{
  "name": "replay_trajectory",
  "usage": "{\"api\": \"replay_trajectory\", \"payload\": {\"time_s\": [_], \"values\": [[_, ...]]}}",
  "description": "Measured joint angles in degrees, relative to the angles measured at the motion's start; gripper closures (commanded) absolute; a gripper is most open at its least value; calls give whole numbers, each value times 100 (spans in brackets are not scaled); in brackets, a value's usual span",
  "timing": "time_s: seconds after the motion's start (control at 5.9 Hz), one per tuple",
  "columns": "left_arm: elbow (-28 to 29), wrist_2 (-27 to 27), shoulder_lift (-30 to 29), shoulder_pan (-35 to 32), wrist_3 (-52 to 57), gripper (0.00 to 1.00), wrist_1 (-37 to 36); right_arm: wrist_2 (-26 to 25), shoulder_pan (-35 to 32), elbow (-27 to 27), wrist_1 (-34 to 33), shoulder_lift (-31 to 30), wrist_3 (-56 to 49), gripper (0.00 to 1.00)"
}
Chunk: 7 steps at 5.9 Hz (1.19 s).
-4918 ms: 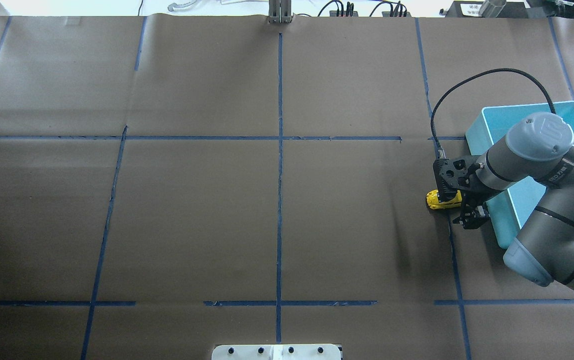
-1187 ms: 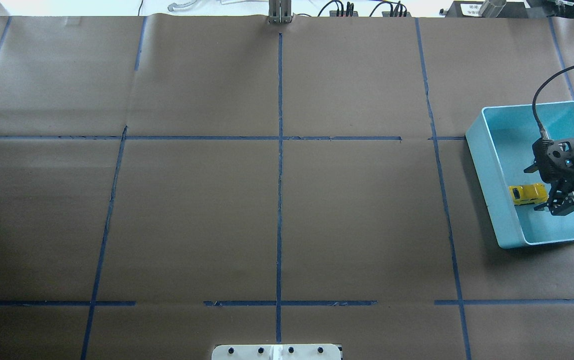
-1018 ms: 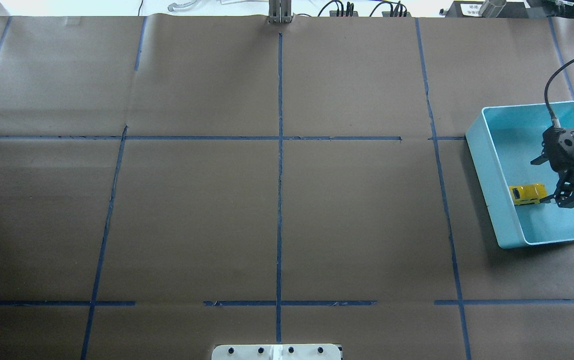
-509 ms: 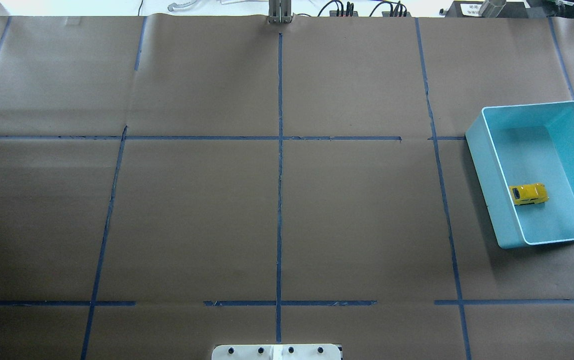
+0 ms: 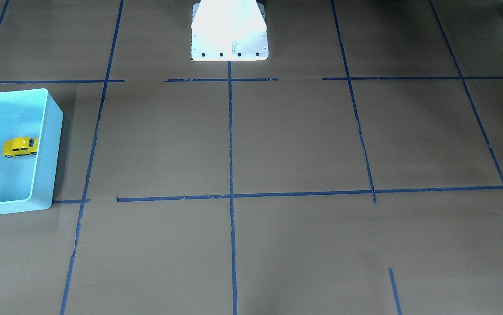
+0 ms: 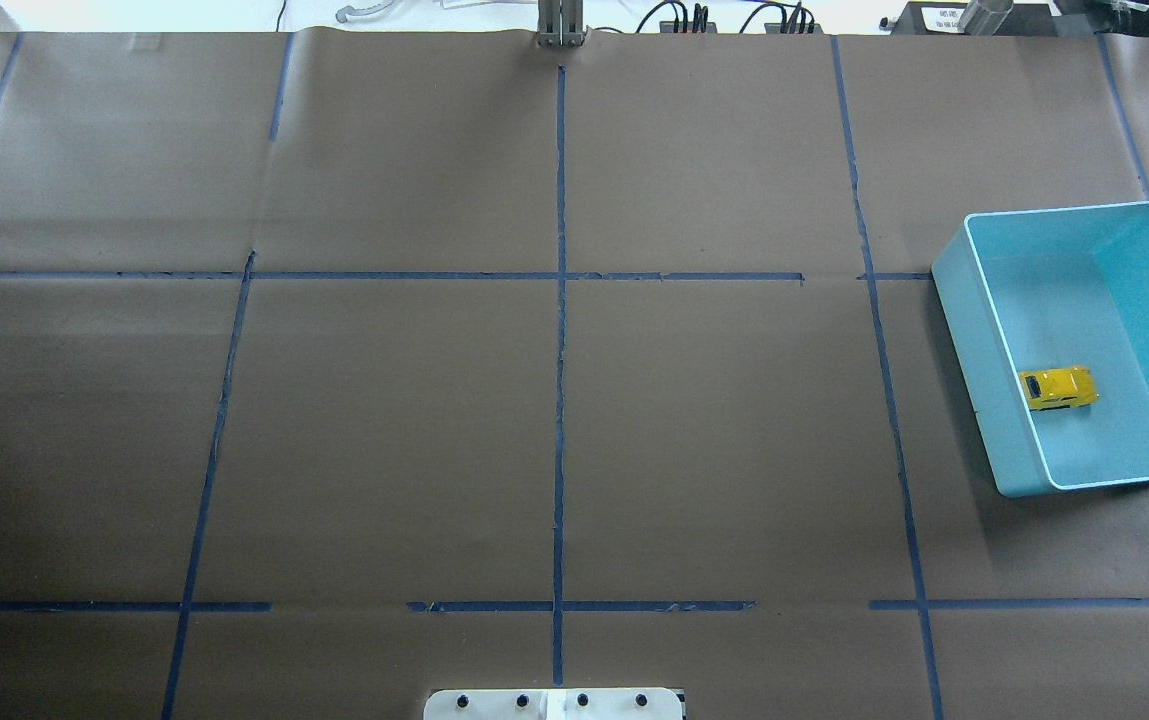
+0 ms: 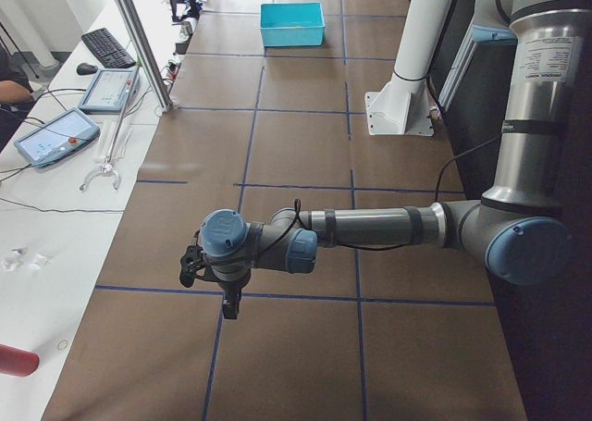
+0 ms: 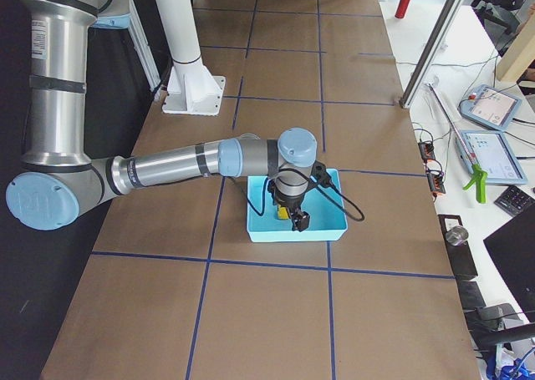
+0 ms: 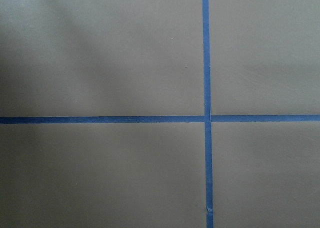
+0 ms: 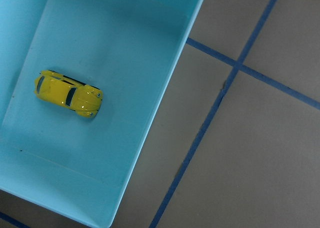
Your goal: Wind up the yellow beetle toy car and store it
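The yellow beetle toy car (image 6: 1058, 388) rests on its wheels on the floor of the blue bin (image 6: 974, 340), near the bin's left wall. It also shows in the front-facing view (image 5: 19, 147) and the right wrist view (image 10: 68, 93), with nothing touching it. The right gripper (image 8: 298, 221) shows only in the exterior right view, hanging over the bin; I cannot tell if it is open or shut. The left gripper (image 7: 231, 308) shows only in the exterior left view, above bare table far from the bin; I cannot tell its state either.
Brown paper with blue tape lines (image 6: 560, 300) covers the table. The white robot base (image 6: 554, 704) stands at the near edge. A metal post (image 7: 139, 42) and tablets (image 7: 51, 134) line the far side. The left wrist view shows only a tape crossing (image 9: 207, 119).
The right gripper, which held the car on the table beside the bin, then stood over the bin, has left the overhead view to the right. The car stays still in the bin.
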<state>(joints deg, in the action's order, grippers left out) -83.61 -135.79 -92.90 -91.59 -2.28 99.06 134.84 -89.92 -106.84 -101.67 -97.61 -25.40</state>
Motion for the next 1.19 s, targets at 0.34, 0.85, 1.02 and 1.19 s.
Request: {"api": "replay_trajectory", "payload": {"time_s": [0.34,0.85,1.02,1.19], "values": [[13,6,0,1,0,0,2,-18,-285,444,17,-171,987,0],[20,24,0,1,0,0,4,-34,-334,761,278,-112,1427,0],[20,26,0,5,-3,0,6,-30,-334,922,617,-104,1437,0],[20,26,0,17,-7,0,5,-26,-327,999,821,-104,1440,0]]}}
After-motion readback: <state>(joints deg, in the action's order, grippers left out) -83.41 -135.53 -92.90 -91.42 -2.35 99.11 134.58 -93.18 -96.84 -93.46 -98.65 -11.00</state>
